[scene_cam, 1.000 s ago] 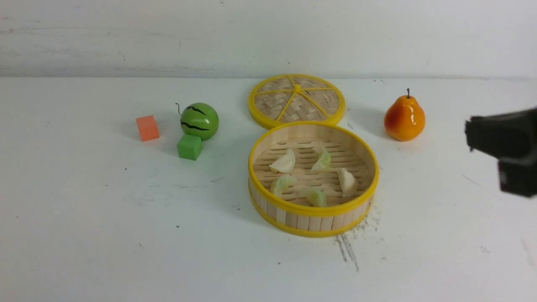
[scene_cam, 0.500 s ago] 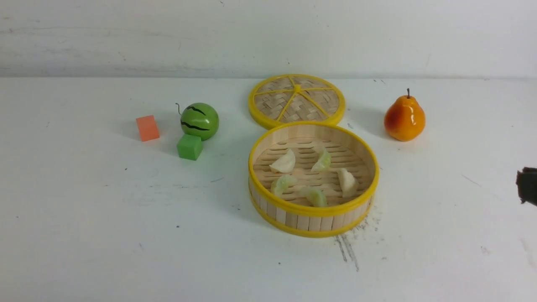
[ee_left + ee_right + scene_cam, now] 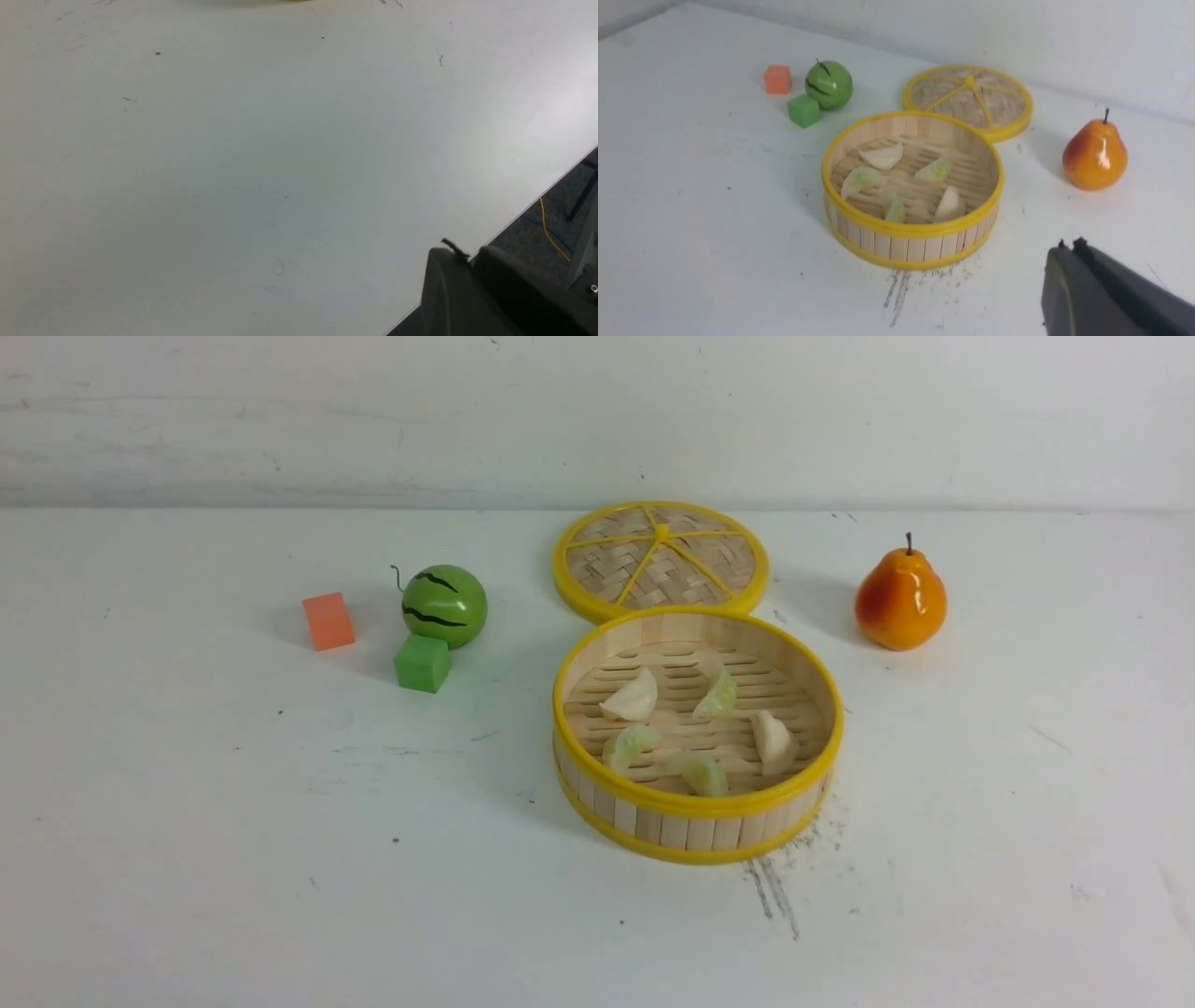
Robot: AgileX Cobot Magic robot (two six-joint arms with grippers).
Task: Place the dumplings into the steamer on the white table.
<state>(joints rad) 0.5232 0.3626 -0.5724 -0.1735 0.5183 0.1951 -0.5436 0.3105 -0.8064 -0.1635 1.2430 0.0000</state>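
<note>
The steamer (image 3: 695, 821) stands on the white table (image 3: 233, 849) right of centre and also shows in the right wrist view (image 3: 910, 242). Several pale cream and green dumplings (image 3: 633, 697) lie on its slatted floor, seen too in the right wrist view (image 3: 882, 156). No gripper shows in the front view. My right gripper (image 3: 1069, 243) is shut and empty, held off the table to the right of the steamer. My left gripper (image 3: 460, 254) is shut and empty above the table's near edge, far from the steamer.
The flat woven lid (image 3: 661, 560) lies just behind the steamer. An orange pear (image 3: 900, 599) stands to the right. A green toy watermelon (image 3: 444, 605), a green cube (image 3: 422, 663) and an orange cube (image 3: 328, 621) sit to the left. Floor and cables (image 3: 551, 233) lie beyond the table edge.
My right gripper has drawn back to the right and left the front view. The dumplings and steamer have not moved.
</note>
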